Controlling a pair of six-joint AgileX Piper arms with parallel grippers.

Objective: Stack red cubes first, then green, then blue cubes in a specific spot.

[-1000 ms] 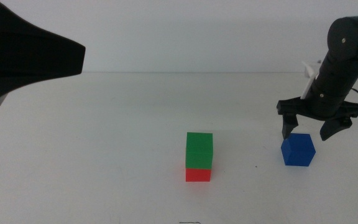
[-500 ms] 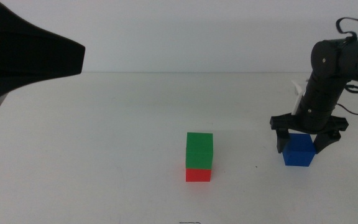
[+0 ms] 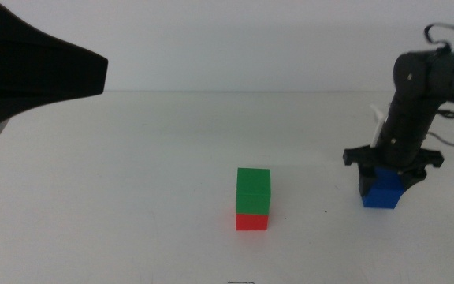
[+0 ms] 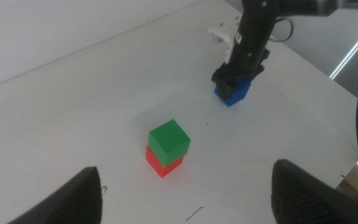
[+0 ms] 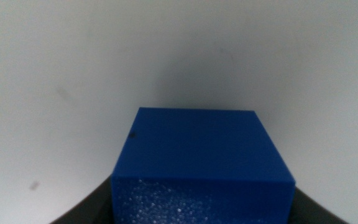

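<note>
Left end effector (image 4: 185,190): waiting, raised above the left side of the worktop (image 3: 132,173). Its jaws stand wide apart with nothing between them, and the wrist camera looks down between them at the whole scene.

Stack at centre: the green cube (image 3: 253,191) sits squarely on the red cube (image 3: 251,222). Both are in the same place as a second ago, so the first two layers look done. No outline marks the specific spot; the red cube rests on it.

Blue cube (image 3: 381,192): on the worktop, well to the right of the stack and apart from it. It has not been lifted.

Right end effector (image 3: 384,178): a second ago it hung above the blue cube with its jaws splayed. It has since dropped, and its jaws now straddle the cube's upper part.

Right jaws: in the wrist view they sit along both flanks of the cube. They appear to have clamped it.

Meaning for the task: the descent seems finished, and the grasp of the last cube is the step in hand. Lifting it and setting it on the green cube is still to do.
</note>
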